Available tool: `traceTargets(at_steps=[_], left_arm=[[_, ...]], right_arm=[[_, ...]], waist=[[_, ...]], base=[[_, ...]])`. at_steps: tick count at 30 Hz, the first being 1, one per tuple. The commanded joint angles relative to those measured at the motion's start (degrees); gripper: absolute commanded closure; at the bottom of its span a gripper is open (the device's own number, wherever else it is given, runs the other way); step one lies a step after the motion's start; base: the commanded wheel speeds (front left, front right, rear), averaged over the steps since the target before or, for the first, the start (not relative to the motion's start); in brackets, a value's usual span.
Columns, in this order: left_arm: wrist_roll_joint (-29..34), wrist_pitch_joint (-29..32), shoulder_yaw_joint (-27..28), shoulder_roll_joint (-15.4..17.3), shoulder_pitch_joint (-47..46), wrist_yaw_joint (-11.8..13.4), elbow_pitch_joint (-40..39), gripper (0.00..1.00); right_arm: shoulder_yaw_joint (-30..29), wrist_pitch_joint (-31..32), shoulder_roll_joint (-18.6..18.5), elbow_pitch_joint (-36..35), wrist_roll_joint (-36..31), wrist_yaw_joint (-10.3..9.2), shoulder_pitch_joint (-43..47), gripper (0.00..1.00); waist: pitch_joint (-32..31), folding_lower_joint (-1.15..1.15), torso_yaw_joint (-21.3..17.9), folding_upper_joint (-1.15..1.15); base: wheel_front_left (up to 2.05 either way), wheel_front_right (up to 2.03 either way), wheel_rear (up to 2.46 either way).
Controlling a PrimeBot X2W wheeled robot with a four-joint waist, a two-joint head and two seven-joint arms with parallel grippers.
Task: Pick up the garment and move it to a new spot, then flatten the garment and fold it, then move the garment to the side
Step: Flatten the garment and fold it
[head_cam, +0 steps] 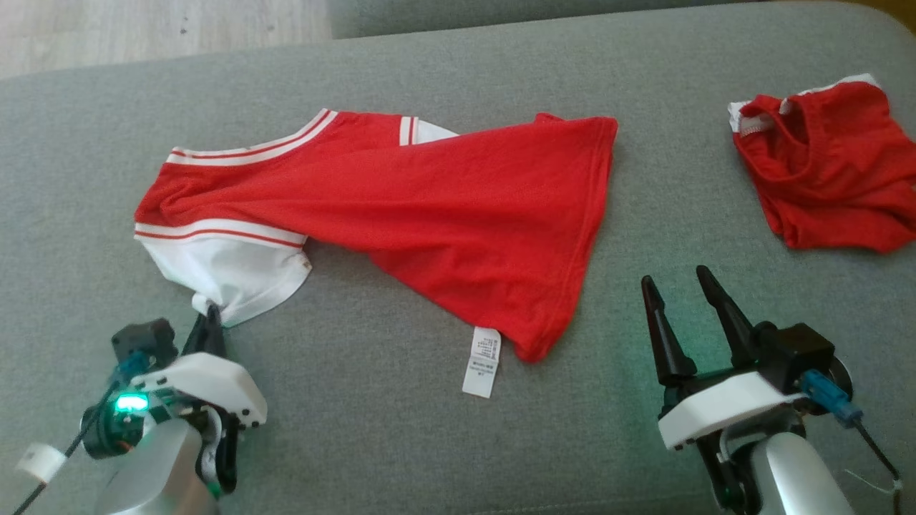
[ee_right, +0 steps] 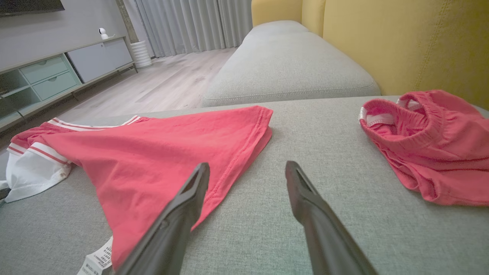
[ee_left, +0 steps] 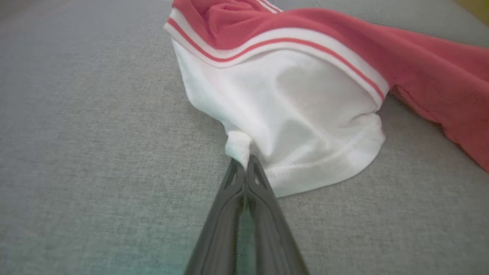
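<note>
Nearest the head camera, the left gripper (head_cam: 211,315) was pinched shut on the hem of the white sleeve (head_cam: 229,272), while the right gripper (head_cam: 676,279) stood with its fingers apart, holding nothing. Under everything lay the grey sofa cushion (head_cam: 429,71). Across it stretched the red shirt (head_cam: 444,207), its long axis running from the left gripper off to the right, with the bottom hem nearer the right gripper. A second red garment (head_cam: 830,172), cut off at the edge, lay well apart. A label (head_cam: 483,361) stuck out by the hem. The far sleeve was folded and hard to make out.
</note>
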Motion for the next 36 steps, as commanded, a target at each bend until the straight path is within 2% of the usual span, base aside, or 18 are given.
traceTargets(at_steps=[1, 6, 11, 18, 26, 27, 28, 29, 30, 36], left_arm=[[0.26, -1.65, 1.70, 1.54, -2.86, -0.21, -0.65, 1.00], [0.52, -6.36, 2.14, 1.36, -1.22, -0.47, -1.67, 1.00], [1.15, -8.60, 3.41, 1.28, 3.83, 1.83, -8.86, 1.00], [0.28, -8.13, 4.15, -0.01, 16.28, 6.92, -21.42, 1.00], [-2.41, -5.22, 3.79, -1.40, 23.55, 8.71, -27.15, 1.00], [-2.42, -5.19, 3.79, -1.36, 23.77, 8.86, -27.45, 0.88], [-2.35, -5.35, 3.89, -1.29, 23.85, 9.05, -27.72, 0.64], [-2.26, -5.59, 4.04, -1.22, 23.83, 9.20, -27.98, 0.29], [-1.99, -5.90, 4.14, -1.05, 23.71, 9.35, -28.22, 0.00], [-0.30, -7.57, 4.15, -0.61, 22.54, 8.98, -29.93, 0.00]], right_arm=[[1.00, -0.53, -0.29, -1.64, -0.33, -0.05, -1.83, 0.00], [0.13, -1.02, -0.29, -1.22, 0.06, -0.05, -1.28, 0.00], [-0.87, -1.32, -0.29, -0.64, 0.57, -0.05, 0.09, 0.00], [-2.77, -1.76, -0.29, 0.65, 1.23, -0.05, 2.19, 0.00], [-3.76, -1.75, -0.29, 1.53, 1.20, -0.05, 2.97, 0.00], [-3.81, -1.73, -0.29, 1.63, 1.15, -0.05, 2.98, 0.00], [-3.83, -1.69, -0.29, 1.71, 1.10, -0.05, 2.99, 0.00], [-3.81, -1.65, -0.29, 1.75, 1.07, -0.05, 2.97, 0.00], [-3.77, -1.62, -0.29, 1.77, 1.05, -0.05, 2.94, 0.00], [-3.68, -1.76, -0.29, 1.52, 1.04, -0.05, 2.87, 0.00]], waist=[[-0.35, -0.01, 0.32, 0.00], [-2.07, -0.01, 2.00, 0.00], [-4.60, -0.01, 4.88, 0.00], [-7.82, -0.01, 8.69, 0.00], [-9.06, -0.01, 9.92, 0.00], [-9.15, -0.01, 9.93, 0.00], [-9.23, -0.01, 9.90, 0.00], [-9.27, -0.01, 9.84, 0.00], [-9.30, -0.01, 9.75, 0.00], [-9.54, -0.01, 8.76, 0.00]], base=[[0.00, 0.00, 0.00], [0.00, 0.00, 0.00], [0.00, 0.00, 0.00], [0.00, 0.00, 0.00], [0.00, 0.00, 0.00], [0.00, 0.00, 0.00], [0.00, 0.00, 0.00], [0.00, 0.00, 0.00], [0.00, 0.00, 0.00], [0.00, 0.00, 0.00]])
